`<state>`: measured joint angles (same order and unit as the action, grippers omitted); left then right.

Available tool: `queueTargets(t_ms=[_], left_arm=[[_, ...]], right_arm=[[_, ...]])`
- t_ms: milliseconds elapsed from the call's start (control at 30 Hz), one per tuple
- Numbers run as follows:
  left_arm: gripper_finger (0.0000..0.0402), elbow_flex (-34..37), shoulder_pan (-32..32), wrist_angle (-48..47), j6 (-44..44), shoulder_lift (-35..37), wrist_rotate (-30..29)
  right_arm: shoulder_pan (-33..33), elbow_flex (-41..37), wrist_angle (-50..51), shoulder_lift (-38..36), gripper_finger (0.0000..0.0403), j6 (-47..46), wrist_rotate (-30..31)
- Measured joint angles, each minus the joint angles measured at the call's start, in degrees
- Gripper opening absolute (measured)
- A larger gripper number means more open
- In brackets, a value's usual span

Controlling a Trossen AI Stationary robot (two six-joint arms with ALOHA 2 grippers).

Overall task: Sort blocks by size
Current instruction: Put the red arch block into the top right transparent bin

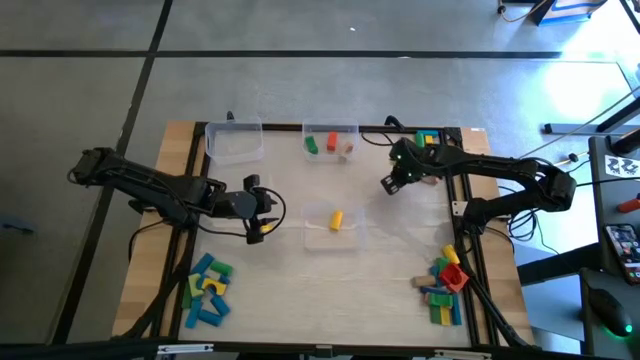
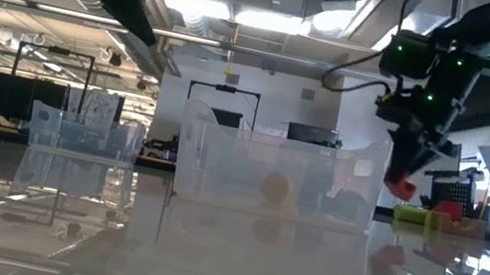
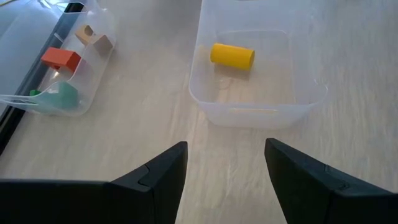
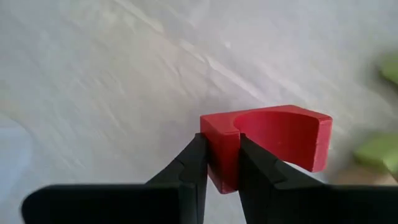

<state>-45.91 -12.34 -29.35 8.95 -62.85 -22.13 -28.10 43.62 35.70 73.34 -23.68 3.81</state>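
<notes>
Red arch block: clamped at one end between the fingers of the right gripper, long axis running crosswise to the fingers, its curved cut-out facing up toward the wrist camera. In the low view the block hangs clear of the table, just past the right-hand wall of the middle tub.

From overhead, the right gripper sits at about 1 o'clock from table centre, between the far middle tub and the small cluster of blocks at the far right corner.

Yellow cylinder: lies on its side inside the middle tub, long axis across the tub; overhead it sits at table centre.

Far middle tub holds a green, a red and a pale block. Far left tub, at 11 o'clock, shows no contents.

Left gripper: fingers spread apart, holding nothing, at 9 o'clock from the middle tub and aimed toward it.

Block piles: blue, green and yellow at 7 o'clock; mixed colours at 4 o'clock. Both lie well apart from the tubs.
</notes>
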Motion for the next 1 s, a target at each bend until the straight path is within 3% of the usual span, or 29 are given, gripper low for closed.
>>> queueTargets(t_ms=[567, 1000], left_arm=[[0.021, 0.0, 0.0, 0.0, 0.0, 0.0, 0.0], [0.021, 0.0, 0.0, 0.0, 0.0, 0.0, 0.0]], right_arm=[[0.0, 0.0, -28.1, 0.9, 0.0069, 7.5, 0.0], [0.0, 0.0, -51.7, 11.2, 0.0069, 10.7, -2.8]])
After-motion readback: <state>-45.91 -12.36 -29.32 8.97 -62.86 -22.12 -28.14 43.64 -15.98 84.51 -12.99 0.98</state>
